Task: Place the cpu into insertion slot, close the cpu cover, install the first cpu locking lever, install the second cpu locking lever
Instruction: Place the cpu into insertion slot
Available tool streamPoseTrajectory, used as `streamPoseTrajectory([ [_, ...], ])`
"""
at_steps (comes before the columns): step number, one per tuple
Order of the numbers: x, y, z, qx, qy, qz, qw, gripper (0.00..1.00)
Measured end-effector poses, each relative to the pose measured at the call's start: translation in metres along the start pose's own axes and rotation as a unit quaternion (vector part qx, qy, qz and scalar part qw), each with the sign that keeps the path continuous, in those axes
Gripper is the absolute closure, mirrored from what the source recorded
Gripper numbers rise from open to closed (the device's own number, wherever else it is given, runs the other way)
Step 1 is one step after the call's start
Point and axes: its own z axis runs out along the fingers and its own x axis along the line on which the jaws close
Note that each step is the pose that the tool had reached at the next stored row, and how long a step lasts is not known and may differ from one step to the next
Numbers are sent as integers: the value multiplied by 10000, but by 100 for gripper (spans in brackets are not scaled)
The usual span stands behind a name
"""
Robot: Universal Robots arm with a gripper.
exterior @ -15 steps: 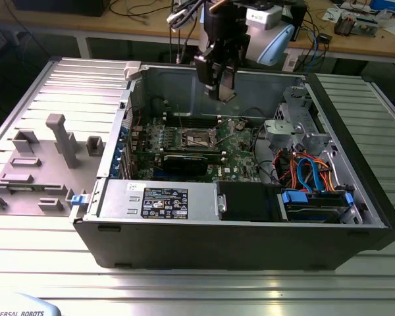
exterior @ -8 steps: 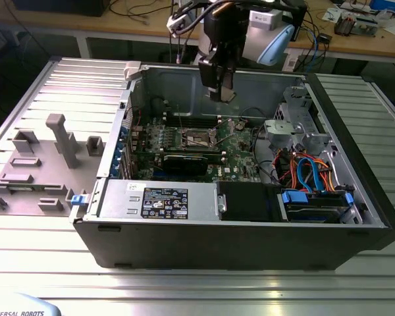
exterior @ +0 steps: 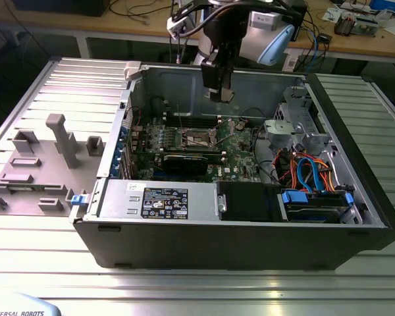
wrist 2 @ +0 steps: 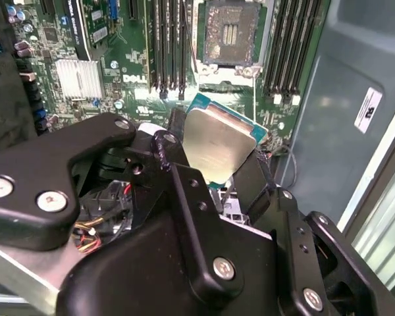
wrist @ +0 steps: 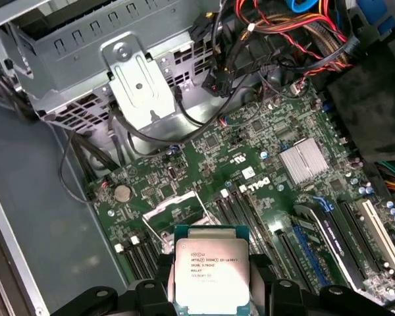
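The gripper point(exterior: 222, 94) hangs over the open case point(exterior: 355, 217), high above the board point(exterior: 240, 148) and toward the case's far wall. It holds the cpu point(wrist 2: 220, 148) by two opposite edges between its black fingers point(wrist 2: 250, 181), closed narrow on the chip. In the second wrist view the chip's plain silver top shows, tilted. In the first wrist view the cpu point(wrist: 209, 273) shows its printed face. The slot point(wrist 2: 228, 34) lies open on the board, well apart from the chip and below it, its dark contact field bare inside the silvery surround. In the exterior view the slot point(exterior: 196, 137) sits toward the exterior view's left of the gripper, with the black graphics card point(exterior: 184, 162) just nearer. A ribbed heatsink point(wrist: 305, 162) stands on the board, and red, blue and orange cables point(exterior: 303, 168) bunch at the exterior view's right of the case. The case rests on a ribbed metal table point(exterior: 52, 263).
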Motion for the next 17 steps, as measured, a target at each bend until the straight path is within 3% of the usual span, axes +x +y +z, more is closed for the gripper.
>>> streamPoseTrajectory([
  [2, 0, -1, 4, 65, -24, -108, 9999, 46],
  [4, 0, -2, 18, 81, -18, -306, 9995, 46],
  [9, 0, -6, 80, 81, 22, -941, 9955, 46],
  [15, 0, -10, 127, 82, 57, -1480, 9889, 46],
  [16, 0, -10, 128, 83, 58, -1528, 9882, 46],
  [17, 0, -10, 128, 84, 58, -1530, 9882, 46],
])
